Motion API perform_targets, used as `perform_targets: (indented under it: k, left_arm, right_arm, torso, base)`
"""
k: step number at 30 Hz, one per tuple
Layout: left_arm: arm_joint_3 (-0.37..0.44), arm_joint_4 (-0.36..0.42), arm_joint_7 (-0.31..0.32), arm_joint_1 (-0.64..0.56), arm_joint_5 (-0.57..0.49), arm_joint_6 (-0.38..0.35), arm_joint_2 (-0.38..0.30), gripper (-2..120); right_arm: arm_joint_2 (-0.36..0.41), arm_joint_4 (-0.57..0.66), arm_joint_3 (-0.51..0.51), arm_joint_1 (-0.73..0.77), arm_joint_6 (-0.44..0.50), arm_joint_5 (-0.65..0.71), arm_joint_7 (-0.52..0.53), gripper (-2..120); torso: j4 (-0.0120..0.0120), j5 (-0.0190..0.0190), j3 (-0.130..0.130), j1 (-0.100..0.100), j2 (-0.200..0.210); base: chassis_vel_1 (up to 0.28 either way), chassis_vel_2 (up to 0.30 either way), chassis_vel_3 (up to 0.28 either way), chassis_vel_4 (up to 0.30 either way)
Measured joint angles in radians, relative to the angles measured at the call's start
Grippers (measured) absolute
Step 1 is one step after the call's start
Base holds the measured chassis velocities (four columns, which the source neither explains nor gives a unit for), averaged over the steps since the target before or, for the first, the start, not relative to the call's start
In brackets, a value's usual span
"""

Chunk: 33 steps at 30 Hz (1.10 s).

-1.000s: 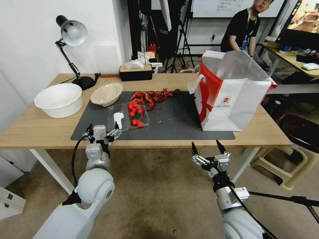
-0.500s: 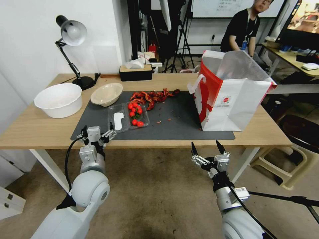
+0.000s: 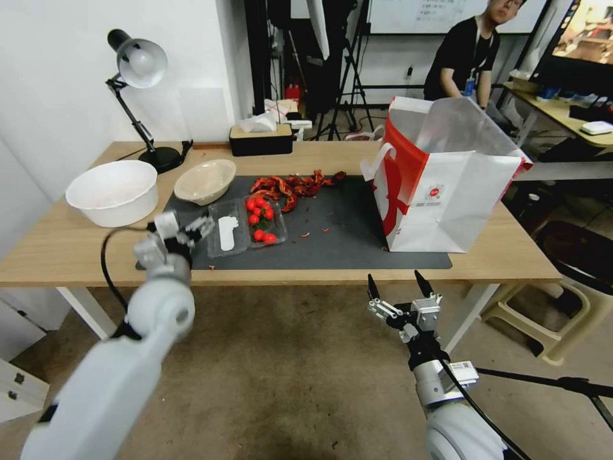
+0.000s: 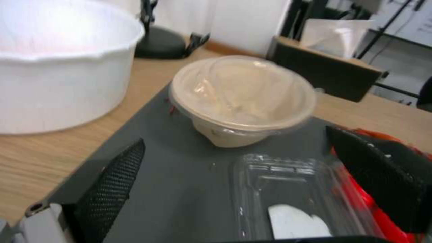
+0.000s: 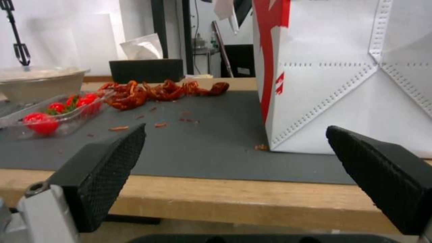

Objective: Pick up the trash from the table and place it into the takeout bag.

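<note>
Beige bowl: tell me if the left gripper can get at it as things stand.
Probably yes. The left gripper is open over the mat's near left corner, and bare mat lies between it and the beige bowl; the clear tray sits alongside.

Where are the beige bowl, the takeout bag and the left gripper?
beige bowl (image 4: 243, 98): left wrist view, film-covered top.
takeout bag (image 3: 460, 191): head view, white front panel.
left gripper (image 3: 182, 231): head view, midway between its open jaws.

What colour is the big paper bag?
White with red, the takeout bag shows best in the head view.
</note>
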<state>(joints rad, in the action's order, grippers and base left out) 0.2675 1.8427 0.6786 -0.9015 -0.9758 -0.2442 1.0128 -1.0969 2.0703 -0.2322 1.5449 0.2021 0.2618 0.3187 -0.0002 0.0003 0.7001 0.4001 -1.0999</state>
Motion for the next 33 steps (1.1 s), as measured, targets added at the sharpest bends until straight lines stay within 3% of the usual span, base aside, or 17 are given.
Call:
perform_targets:
  k: [1,2,4,10,14,18,22,31,33]
  left_arm:
    - [-0.013,-0.048,0.021,0.053,-0.071,-0.008,-0.003,100]
    - [-0.013,-0.048,0.021,0.053,-0.071,-0.008,-0.003,100]
    - [-0.024,-0.130,0.081,0.152,-0.244,-0.028,0.001,100]
    - [-0.021,-0.244,0.130,0.266,-0.406,-0.060,0.018,100]
    - [-0.027,-0.311,0.157,0.310,-0.461,-0.065,0.038,100]
    - [-0.027,-0.347,0.161,0.328,-0.489,-0.066,0.055,100]
    - [-0.020,-0.431,0.154,0.369,-0.520,-0.038,0.096,100]
    - [-0.018,-0.461,0.151,0.388,-0.521,-0.015,0.113,99]
    - [-0.017,-0.469,0.150,0.390,-0.521,-0.008,0.112,88]
  right_arm:
    - [0.000,0.001,-0.001,0.000,0.000,0.000,0.002,100]
    - [0.000,0.001,-0.001,0.000,0.000,0.000,0.002,100]
    - [0.000,0.002,-0.003,0.000,0.000,-0.001,0.002,100]
    - [0.001,-0.004,-0.009,0.005,0.005,-0.004,0.000,100]
    - [0.001,-0.008,-0.010,0.003,0.007,-0.004,-0.001,100]
    - [0.001,-0.009,-0.010,0.002,0.008,-0.003,-0.001,100]
    - [0.003,-0.015,-0.012,-0.001,0.010,-0.002,-0.001,100]
    - [0.000,-0.018,-0.010,0.000,0.012,-0.002,-0.002,100]
    - [0.000,-0.018,-0.009,-0.001,0.011,-0.002,-0.002,100]
  torso:
    - [0.0002,-0.0007,0.000,0.000,0.000]
    - [0.0002,-0.0007,0.000,0.000,0.000]
    - [0.0000,-0.0002,0.000,0.000,0.000]
    - [0.0002,-0.0003,0.000,0.000,0.000]
    - [0.0002,-0.0003,0.000,0.000,0.000]
    - [0.0002,-0.0002,0.000,0.000,0.000]
    - [0.0001,0.0000,0.000,0.000,0.000]
    - [0.0000,-0.0001,0.000,0.000,0.000]
    - [0.0002,-0.0001,0.000,0.000,0.000]
  base:
    - [0.000,0.000,0.000,0.000]
    - [0.000,0.000,0.000,0.000]
    - [0.000,0.000,0.000,0.000]
    - [0.000,0.000,0.000,0.000]
    - [0.000,0.000,0.000,0.000]
    - [0.000,0.000,0.000,0.000]
    - [0.000,0.000,0.000,0.000]
    - [0.000,0.000,0.000,0.000]
    - [0.000,0.000,0.000,0.000]
